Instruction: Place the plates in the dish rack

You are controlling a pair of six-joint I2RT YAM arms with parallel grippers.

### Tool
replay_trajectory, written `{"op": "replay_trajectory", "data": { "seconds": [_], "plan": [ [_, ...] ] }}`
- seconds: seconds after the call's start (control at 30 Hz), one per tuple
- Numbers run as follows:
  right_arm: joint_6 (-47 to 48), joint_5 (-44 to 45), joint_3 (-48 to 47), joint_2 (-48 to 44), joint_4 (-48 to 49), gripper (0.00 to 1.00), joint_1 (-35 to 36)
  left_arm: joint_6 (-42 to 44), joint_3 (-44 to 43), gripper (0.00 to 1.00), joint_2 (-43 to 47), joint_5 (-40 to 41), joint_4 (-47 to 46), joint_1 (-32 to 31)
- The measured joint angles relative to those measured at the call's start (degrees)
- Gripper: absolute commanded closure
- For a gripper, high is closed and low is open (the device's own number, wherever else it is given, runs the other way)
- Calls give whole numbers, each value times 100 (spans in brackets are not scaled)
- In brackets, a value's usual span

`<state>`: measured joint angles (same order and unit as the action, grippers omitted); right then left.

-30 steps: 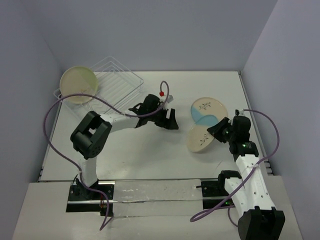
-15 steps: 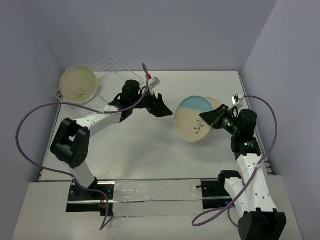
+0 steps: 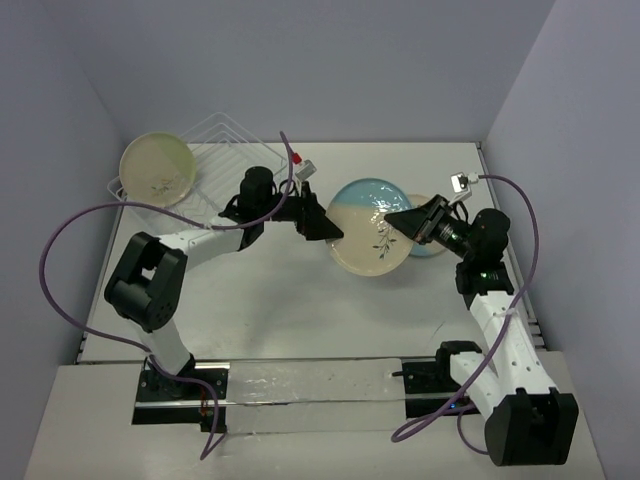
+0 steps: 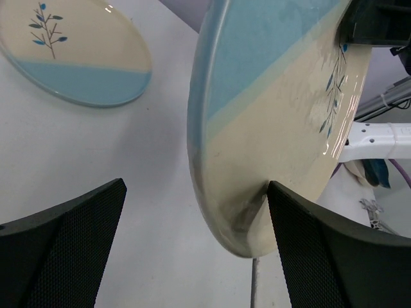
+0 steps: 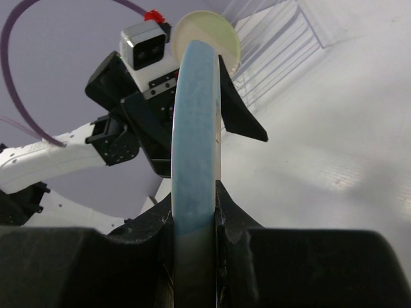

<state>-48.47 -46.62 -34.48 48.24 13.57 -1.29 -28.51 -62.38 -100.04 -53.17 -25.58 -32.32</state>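
My right gripper (image 3: 408, 222) is shut on the rim of a half cream, half light blue plate (image 3: 368, 226) and holds it tilted on edge above the table's middle. In the right wrist view the plate (image 5: 196, 122) is edge-on, clamped in the gripper (image 5: 196, 218). My left gripper (image 3: 322, 220) is open, and the plate's far rim (image 4: 257, 147) lies between its fingers (image 4: 321, 250), close to the right one. A second half-blue plate (image 4: 70, 58) lies flat on the table, partly hidden in the top view (image 3: 432, 247). The half cream, half pale green plate (image 3: 156, 170) stands in the wire dish rack (image 3: 235, 160).
The rack stands at the far left corner against the walls. Purple cables loop from both arms (image 3: 60, 260). The right side wall (image 3: 560, 200) is close behind the right arm. The left arm's camera housing (image 5: 144, 42) faces the right wrist.
My right gripper has lifted the half-blue plate off the other plate and carried it left. My left gripper has swung round so its open jaws straddle the plate's rim.
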Motion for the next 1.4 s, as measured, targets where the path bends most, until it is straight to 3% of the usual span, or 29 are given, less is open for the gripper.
{"op": "replay_trajectory", "data": {
  "seconds": [0.1, 0.17, 0.27, 0.4, 0.47, 0.53, 0.63, 0.67, 0.73, 0.87, 1.03, 1.27, 1.4],
  "plan": [
    [-102, -50, 35, 75, 270, 100, 61, -101, 33, 1, -49, -97, -181, -33],
    [-184, -54, 54, 161, 437, 100, 131, -148, 43, 8, -49, -156, -284, -63],
    [-207, -44, 80, 318, 607, 100, 288, -358, 113, 44, -49, -284, -588, -94],
    [-37, -121, 168, 550, 868, 100, 356, -881, 246, 66, -47, -512, -983, -88],
    [104, -216, 250, 660, 1139, 100, 358, -1232, 310, 87, -47, -687, -1103, -2],
    [176, -330, 293, 781, 1352, 100, 326, -1496, 332, 100, -46, -950, -1231, 59],
    [95, -504, 306, 910, 1620, 96, 300, -1668, 345, 100, -13, -1240, -1457, 117],
    [91, -521, 304, 923, 1654, 90, 300, -1672, 345, 100, -7, -1267, -1495, 119],
    [149, -510, 290, 928, 1612, 65, 300, -1666, 347, 100, -3, -1246, -1505, 119],
    [516, -24, 149, 928, 1004, 34, 320, -1548, 356, 100, 18, -1017, -1537, 88],
    [922, 907, -9, 688, 131, 20, 357, -1340, 366, 100, 45, -468, -1454, 101],
    [1256, 2135, -16, -306, -734, 18, 357, -296, 304, 100, 621, 661, -92, 394],
    [1323, 2661, -13, -682, -1005, 18, 355, 398, -318, 100, 805, 1406, 757, 416]
  ]
}}
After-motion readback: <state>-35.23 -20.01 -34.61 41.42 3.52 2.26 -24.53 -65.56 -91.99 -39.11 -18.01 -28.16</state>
